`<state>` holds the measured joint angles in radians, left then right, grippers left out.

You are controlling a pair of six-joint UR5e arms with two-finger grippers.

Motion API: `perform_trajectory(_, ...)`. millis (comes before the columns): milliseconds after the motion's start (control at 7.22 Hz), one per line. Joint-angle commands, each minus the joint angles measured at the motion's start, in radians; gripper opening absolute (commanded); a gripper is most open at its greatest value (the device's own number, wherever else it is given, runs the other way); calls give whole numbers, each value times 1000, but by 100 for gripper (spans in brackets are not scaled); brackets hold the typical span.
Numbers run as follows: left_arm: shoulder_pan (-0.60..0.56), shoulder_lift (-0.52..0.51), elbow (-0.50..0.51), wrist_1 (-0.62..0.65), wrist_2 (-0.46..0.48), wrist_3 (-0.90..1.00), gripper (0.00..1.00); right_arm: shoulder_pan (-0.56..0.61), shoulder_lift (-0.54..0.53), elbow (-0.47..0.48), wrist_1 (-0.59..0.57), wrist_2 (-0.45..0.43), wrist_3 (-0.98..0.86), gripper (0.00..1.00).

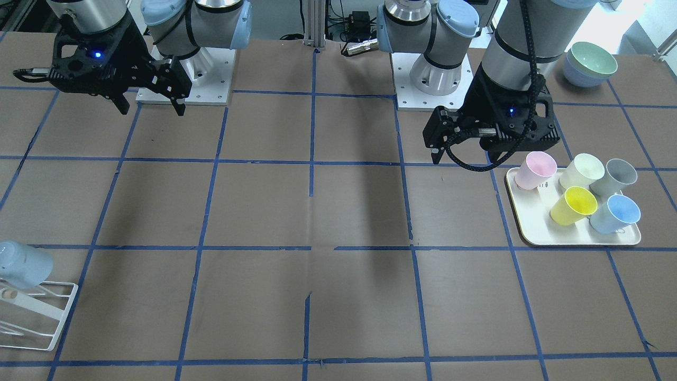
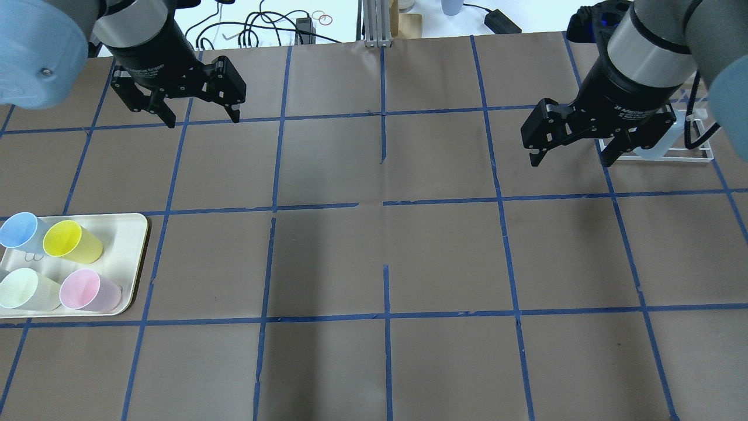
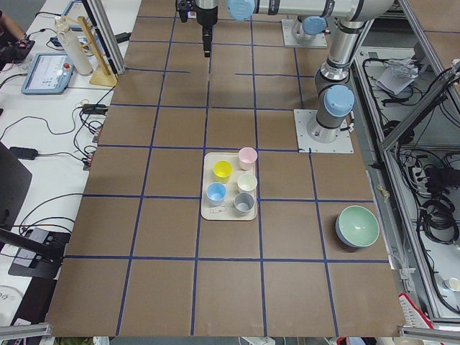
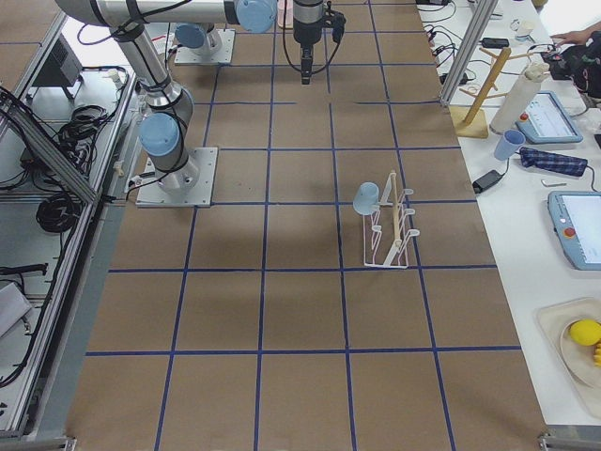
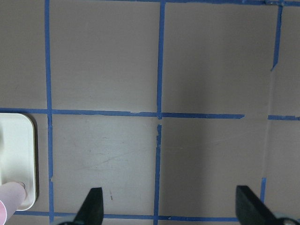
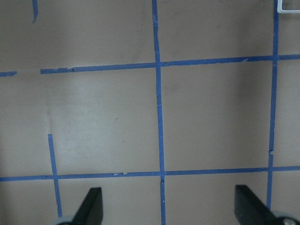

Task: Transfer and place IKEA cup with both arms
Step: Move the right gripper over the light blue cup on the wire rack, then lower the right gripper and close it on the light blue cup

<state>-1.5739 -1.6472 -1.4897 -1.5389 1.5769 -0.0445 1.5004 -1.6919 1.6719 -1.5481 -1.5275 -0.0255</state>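
Observation:
A pale sky-blue cup stands on a cream tray, next to the yellow cup; it also shows in the overhead view. An identical blue cup hangs mouth-down on a white wire rack, also seen in the exterior right view. My left gripper is open and empty, held above the table just beside the tray's pink-cup corner; in the overhead view it is beyond the tray. My right gripper is open and empty, well away from the rack.
On the tray also stand a pink cup, a pale green cup and a grey cup. Stacked bowls sit at the table's corner by the left arm's base. The left wrist view shows the tray's corner.

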Motion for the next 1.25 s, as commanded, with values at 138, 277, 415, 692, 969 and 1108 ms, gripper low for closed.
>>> perform_trajectory(138,-2,1,-1,0,0,0,100,-150,1,0,-4,6,-190,100)
perform_trajectory(277,-2,1,-1,0,-2,0,100,-181,6,0,-16,4,-230,100)
perform_trajectory(415,-2,0,-1,0,-2,0,100,-216,39,0,-53,0,-264,100)
perform_trajectory(692,-2,1,0,0,-2,0,100,-316,99,0,-148,-5,-386,100)
perform_trajectory(969,-2,1,-1,0,-2,0,100,-386,168,0,-238,-49,-531,100)
perform_trajectory(1108,-2,1,-1,0,-2,0,100,-402,220,3,-329,-49,-592,100)
